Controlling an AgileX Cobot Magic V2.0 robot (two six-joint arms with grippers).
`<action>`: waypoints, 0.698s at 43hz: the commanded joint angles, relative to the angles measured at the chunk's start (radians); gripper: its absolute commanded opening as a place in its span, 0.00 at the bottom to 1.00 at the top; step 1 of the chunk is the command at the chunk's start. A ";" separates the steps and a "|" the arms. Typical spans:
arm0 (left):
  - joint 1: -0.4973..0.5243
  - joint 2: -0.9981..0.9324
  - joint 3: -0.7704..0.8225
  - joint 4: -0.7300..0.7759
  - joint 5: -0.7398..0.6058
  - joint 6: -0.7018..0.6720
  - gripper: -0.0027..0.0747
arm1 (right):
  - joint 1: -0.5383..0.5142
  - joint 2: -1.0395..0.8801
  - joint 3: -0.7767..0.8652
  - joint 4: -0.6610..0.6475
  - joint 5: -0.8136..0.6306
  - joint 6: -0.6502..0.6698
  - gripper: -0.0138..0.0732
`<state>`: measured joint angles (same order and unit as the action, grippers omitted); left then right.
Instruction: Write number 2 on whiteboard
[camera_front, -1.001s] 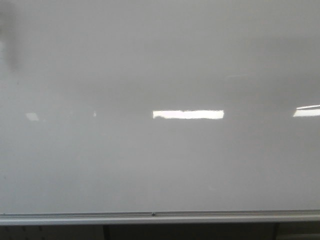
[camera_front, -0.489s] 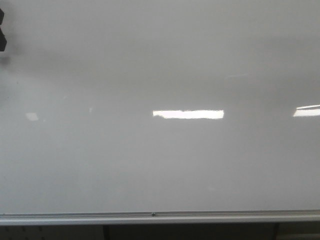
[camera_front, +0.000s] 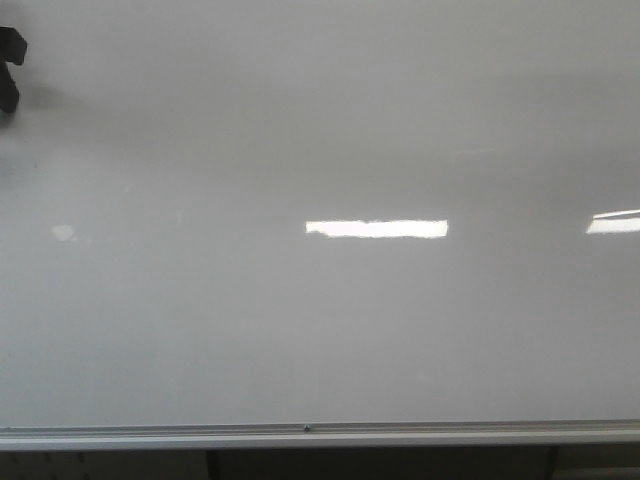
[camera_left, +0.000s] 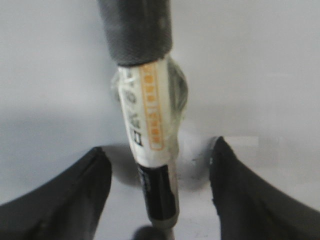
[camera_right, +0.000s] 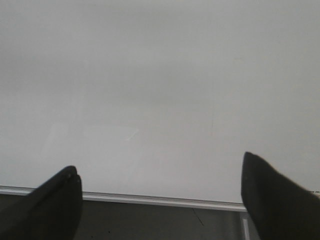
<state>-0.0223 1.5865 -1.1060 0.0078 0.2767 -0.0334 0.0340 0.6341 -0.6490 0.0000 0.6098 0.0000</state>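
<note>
The whiteboard fills the front view, glossy and pale grey, with a silver frame along its lower edge. No number 2 shows on it in any view. A dark part of my left gripper pokes in at the far left edge, high up. In the left wrist view my left gripper is close to the board. Its fingers stand wide apart on either side of a white and black marker with a grey cap, and do not touch it. My right gripper is open and empty, facing the board's lower part.
Bright white rectangular light reflections lie across the board's middle and at the right edge. Below the frame is a dark gap with supports. The frame also shows in the right wrist view.
The dark gripper part at the far left edge has come into the front view, replacing a faint shadow, and has shifted slightly downward.
</note>
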 joint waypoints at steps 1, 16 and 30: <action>-0.004 -0.037 -0.034 -0.008 -0.068 -0.003 0.36 | -0.005 0.005 -0.029 -0.011 -0.068 0.000 0.92; -0.004 -0.044 -0.034 -0.008 -0.033 -0.003 0.03 | -0.005 0.005 -0.029 -0.011 -0.086 0.000 0.92; -0.007 -0.160 -0.053 -0.008 0.226 0.033 0.01 | -0.005 0.005 -0.041 -0.011 -0.036 0.000 0.92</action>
<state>-0.0223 1.5057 -1.1107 0.0063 0.4653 -0.0231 0.0340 0.6341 -0.6505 0.0000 0.6157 0.0000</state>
